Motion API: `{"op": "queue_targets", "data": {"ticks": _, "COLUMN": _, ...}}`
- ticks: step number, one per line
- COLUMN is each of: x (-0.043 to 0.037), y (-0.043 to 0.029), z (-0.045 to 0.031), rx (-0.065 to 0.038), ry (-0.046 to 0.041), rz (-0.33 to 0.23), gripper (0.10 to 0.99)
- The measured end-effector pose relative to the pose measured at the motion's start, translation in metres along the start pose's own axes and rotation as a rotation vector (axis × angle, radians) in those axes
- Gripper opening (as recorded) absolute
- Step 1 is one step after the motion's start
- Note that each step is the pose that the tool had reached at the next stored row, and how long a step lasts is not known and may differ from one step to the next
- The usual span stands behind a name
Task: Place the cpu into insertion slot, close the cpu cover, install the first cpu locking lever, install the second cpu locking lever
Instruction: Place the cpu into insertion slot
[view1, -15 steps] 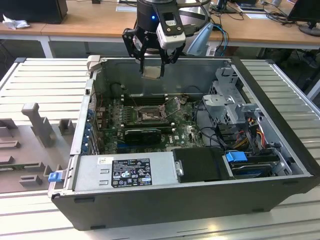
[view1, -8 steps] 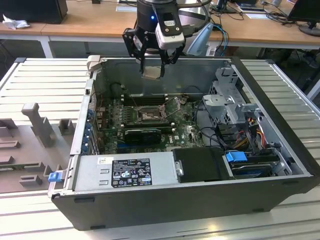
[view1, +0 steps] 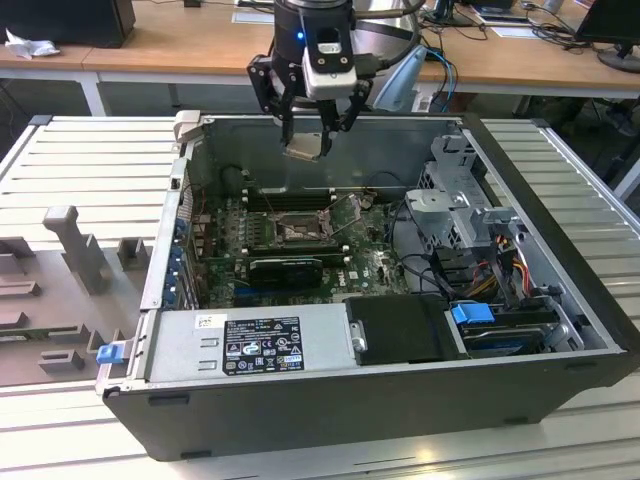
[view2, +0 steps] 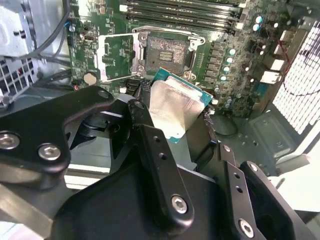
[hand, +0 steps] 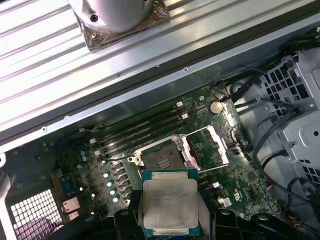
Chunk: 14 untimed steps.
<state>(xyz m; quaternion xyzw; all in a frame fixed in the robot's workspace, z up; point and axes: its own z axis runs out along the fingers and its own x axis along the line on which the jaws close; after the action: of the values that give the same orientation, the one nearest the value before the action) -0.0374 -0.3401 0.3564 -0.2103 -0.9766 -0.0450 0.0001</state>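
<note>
- The jaws are clenched on the cpu (view1: 301, 152), pinching it by two opposite edges.
- The cpu hangs in the air above the open computer case (view1: 400, 400), over the green circuit board (hand: 95, 160) and well apart from the insertion slot (view1: 298, 232).
- In both wrist views the insertion slot (view2: 167, 52) lies bare, with the cpu cover (view2: 116, 57) swung open beside it.
- The case rests on a ribbed grey worktop (view1: 90, 150).

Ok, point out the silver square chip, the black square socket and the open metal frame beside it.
silver square chip (hand: 170, 205), first wrist view, middle of its metal top.
black square socket (hand: 162, 157), first wrist view, its centre.
open metal frame (hand: 221, 144), first wrist view, its outer rail.
</note>
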Motion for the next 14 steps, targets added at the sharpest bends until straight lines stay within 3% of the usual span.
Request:
{"op": "queue_targets", "data": {"ticks": 4, "x": 0.0000, "y": -0.0002, "z": 0.0017, "rx": -0.001, "ry": -0.0031, "rz": 0.035, "gripper": 0.529}}
{"op": "queue_targets", "data": {"ticks": 14, "x": -0.0001, "y": -0.0006, "z": 0.0066, "rx": 0.004, "ry": -0.0067, "rz": 0.052, "gripper": 0.529}}
